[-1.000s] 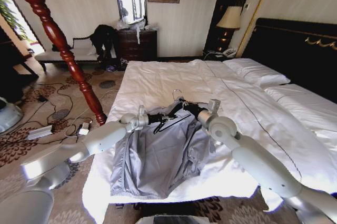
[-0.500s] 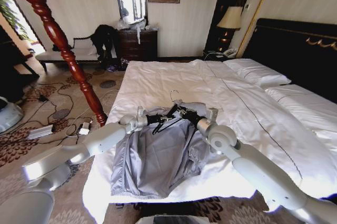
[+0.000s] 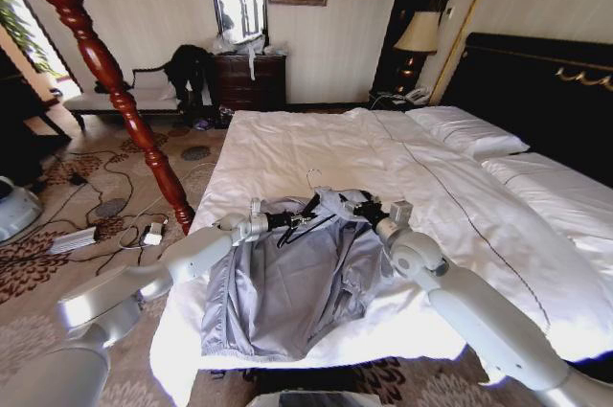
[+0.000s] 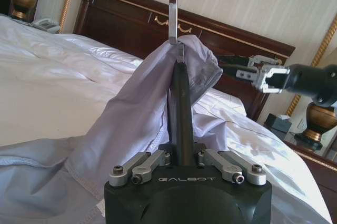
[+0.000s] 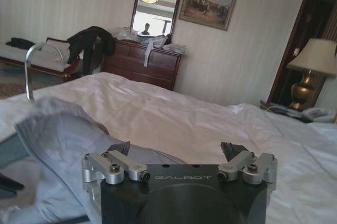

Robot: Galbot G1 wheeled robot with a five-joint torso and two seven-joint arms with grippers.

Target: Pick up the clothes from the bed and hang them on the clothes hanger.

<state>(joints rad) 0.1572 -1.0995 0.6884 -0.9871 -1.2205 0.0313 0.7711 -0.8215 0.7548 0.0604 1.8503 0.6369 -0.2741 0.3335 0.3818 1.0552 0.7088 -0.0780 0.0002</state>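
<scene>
Jacket half on the hanger, near the bed's foot edge.

The left gripper (image 4: 184, 162) pinches the thin black hanger (image 4: 180, 103); shiny grey jacket (image 3: 287, 282) drapes over it on the white bed (image 3: 287, 144). The right gripper (image 5: 176, 155) stands spread beside.

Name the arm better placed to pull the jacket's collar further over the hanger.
Right. The left gripper is shut on the hanger, while the right gripper is open beside the jacket.

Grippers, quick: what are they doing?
Left gripper: shut on the clothes hanger, under the clothes.
Right gripper: open, holding nothing.
</scene>
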